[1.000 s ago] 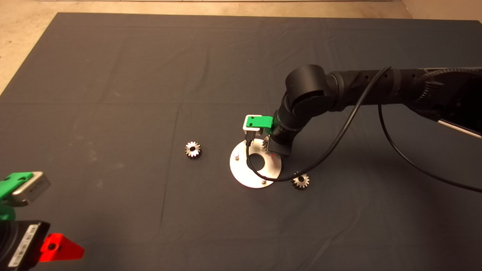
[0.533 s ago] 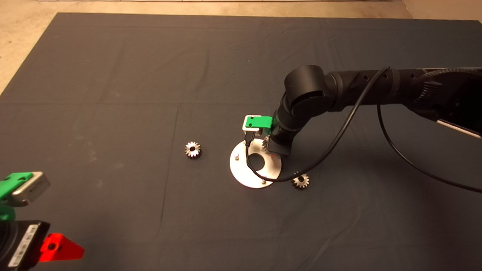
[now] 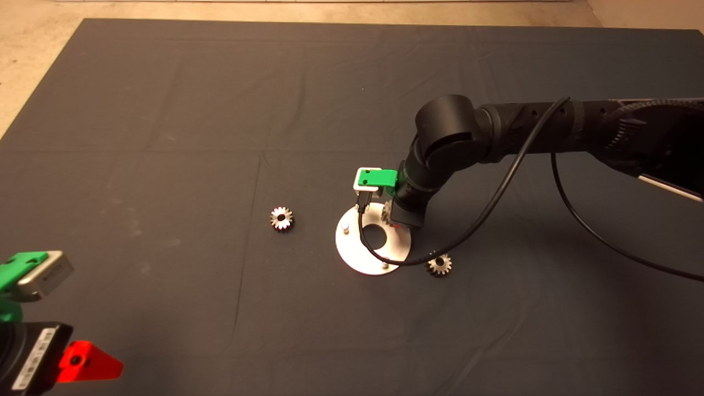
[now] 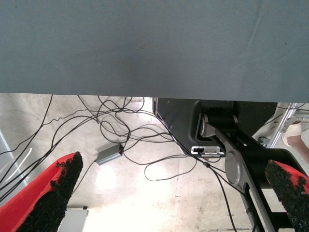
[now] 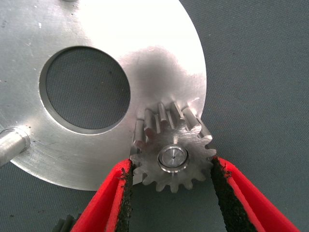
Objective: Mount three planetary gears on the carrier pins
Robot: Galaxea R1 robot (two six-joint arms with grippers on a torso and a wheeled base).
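- The right wrist view shows what the head view hides: a gear [image 5: 173,153] seated on a carrier pin [image 5: 173,159], the pin's flat silver tip showing through the gear's bore. The gear lies flat on the disc [image 5: 145,58] near its rim, its axis upright along the pin.
- The right gripper [image 5: 173,193] has its two red fingers [image 5: 112,198] set one on either side of this gear, the black pads at or just off the teeth; whether they still clamp it cannot be told.
- A second, bare pin [image 5: 12,143] stands across the disc's centre hole.
- In the head view the right gripper [image 3: 397,217] covers that gear; the disc [image 3: 352,254] sits near the middle of the mat [image 3: 165,110].
- Two loose gears lie flat on the mat: one [image 3: 281,218] toward the mat's left edge from the disc, one [image 3: 439,265] just beside the disc on its right-edge side.
- The left gripper [image 3: 82,363] waits at the mat's near left corner, fingers [image 4: 53,191] wide apart, viewing floor cables.
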